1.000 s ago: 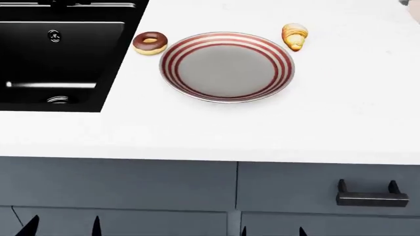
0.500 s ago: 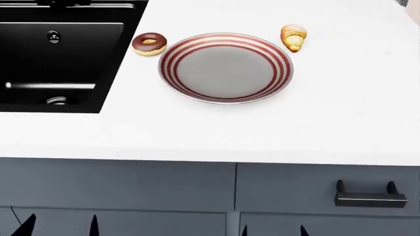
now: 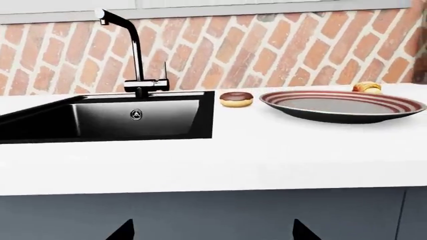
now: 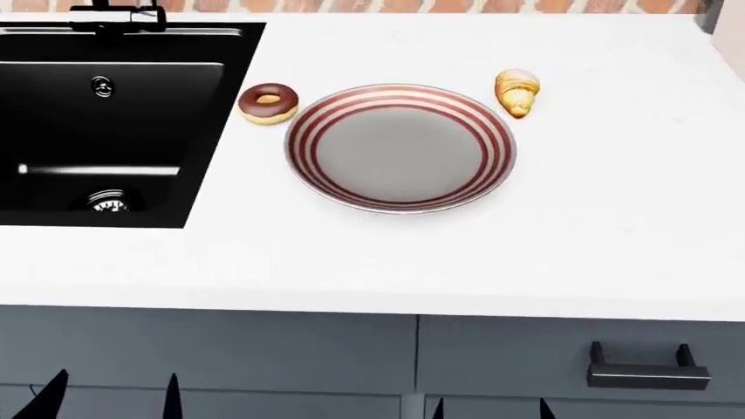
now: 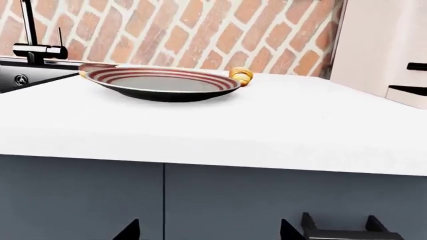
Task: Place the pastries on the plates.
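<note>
The chocolate-glazed doughnut (image 4: 269, 103) lies on the white counter just left of the grey plate with red rim rings (image 4: 305, 140). The golden croissant (image 4: 518, 92) lies just off that plate's far right rim. The blue plate is out of view. My left gripper (image 4: 114, 397) and right gripper (image 4: 489, 408) are low in front of the cabinet, below the counter, both open and empty, only their fingertips showing. In the left wrist view the doughnut (image 3: 236, 99), plate (image 3: 343, 105) and croissant (image 3: 367, 87) show; the right wrist view shows the plate (image 5: 160, 83) and croissant (image 5: 241, 76).
A black sink (image 4: 105, 131) with a faucet (image 3: 130, 50) is set into the counter's left. A brick wall (image 3: 267, 50) runs behind. Grey drawer fronts with a dark handle (image 4: 646, 371) lie below the counter edge. A pale cabinet (image 5: 383, 50) stands at the right.
The head view has shifted: counter, plate and pastries sit lower in the picture, and the brick wall's foot now shows. The gripper tips stay at the bottom edge.
</note>
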